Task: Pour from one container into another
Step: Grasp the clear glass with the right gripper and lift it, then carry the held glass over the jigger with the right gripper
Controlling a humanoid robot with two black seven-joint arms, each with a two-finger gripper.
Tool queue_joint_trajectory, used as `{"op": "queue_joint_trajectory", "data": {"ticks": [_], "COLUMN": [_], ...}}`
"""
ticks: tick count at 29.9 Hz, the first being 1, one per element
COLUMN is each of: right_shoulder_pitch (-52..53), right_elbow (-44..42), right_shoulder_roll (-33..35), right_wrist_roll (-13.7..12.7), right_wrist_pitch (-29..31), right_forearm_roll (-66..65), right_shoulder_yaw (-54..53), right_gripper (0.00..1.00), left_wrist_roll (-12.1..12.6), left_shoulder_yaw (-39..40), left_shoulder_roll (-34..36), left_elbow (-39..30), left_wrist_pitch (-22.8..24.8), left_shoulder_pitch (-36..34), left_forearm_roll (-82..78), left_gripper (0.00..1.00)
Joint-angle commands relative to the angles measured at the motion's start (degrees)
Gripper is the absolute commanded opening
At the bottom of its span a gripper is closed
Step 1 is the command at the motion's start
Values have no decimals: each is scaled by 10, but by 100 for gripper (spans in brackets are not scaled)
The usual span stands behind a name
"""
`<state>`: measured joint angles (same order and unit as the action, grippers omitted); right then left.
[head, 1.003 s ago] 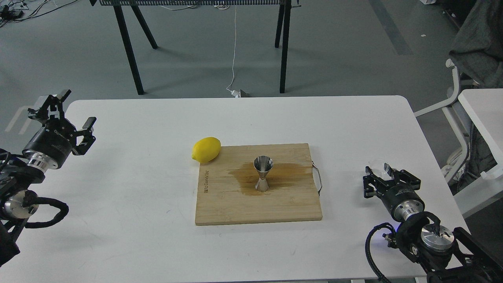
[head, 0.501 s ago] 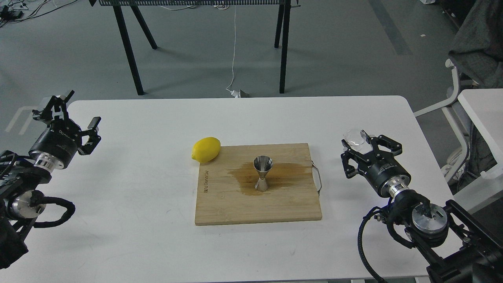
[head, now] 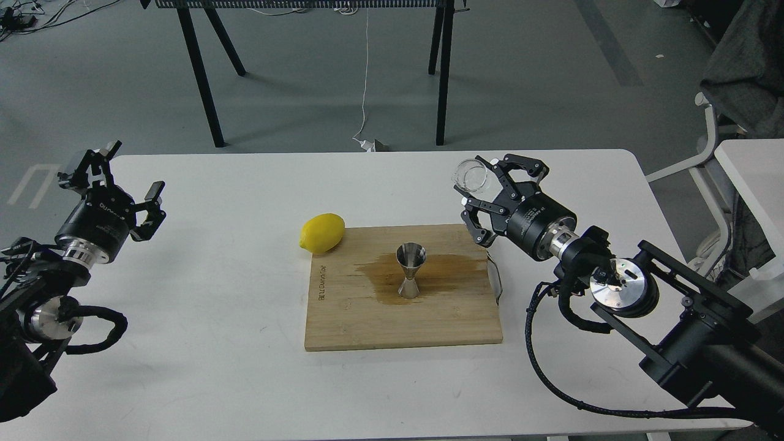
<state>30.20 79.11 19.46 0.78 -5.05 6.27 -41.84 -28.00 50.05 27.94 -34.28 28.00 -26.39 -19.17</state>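
Note:
The steel jigger (head: 410, 270) stands upright in the middle of the wooden cutting board (head: 343, 321), inside a brown wet stain. My right gripper (head: 485, 190) is shut on the small clear glass cup (head: 470, 176) and holds it in the air above the board's far right corner, up and to the right of the jigger. The cup has its mouth facing up. My left gripper (head: 125, 177) hangs open over the table's left edge, holding nothing.
A yellow lemon (head: 321, 233) lies on the white table (head: 214, 343) against the board's far left corner. A thin wire handle (head: 496, 278) sticks out from the board's right side. A second white table (head: 750, 177) stands off to the right.
My right arm has swung up and to the left with the cup, from the table's right side to above the board's far right corner. The left gripper drifted slightly right.

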Motion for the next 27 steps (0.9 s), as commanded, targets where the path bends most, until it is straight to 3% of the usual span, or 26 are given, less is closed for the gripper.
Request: {"op": "queue_joint_trajectory", "data": {"ticks": [1, 15, 27], "right_shoulder_pitch": [18, 81, 122], "right_elbow": [1, 11, 35], "right_shoulder_roll": [0, 4, 52], "right_wrist_roll": [0, -21, -29], "right_wrist_pitch": [-2, -8, -5], "right_forearm_roll": [-4, -105, -118], "right_shoulder_yaw": [24, 132, 179], "right_gripper": [38, 37, 38], "left_wrist_roll": [0, 0, 0], "left_shoulder_yaw": [0, 0, 0], "left_shoulder_roll": [-3, -5, -9], "left_elbow": [0, 1, 6], "left_wrist_pitch": [0, 0, 0], "left_shoulder_pitch": [-1, 1, 1], "left_forearm_roll": [0, -1, -1], "left_gripper": [98, 98, 99]}}
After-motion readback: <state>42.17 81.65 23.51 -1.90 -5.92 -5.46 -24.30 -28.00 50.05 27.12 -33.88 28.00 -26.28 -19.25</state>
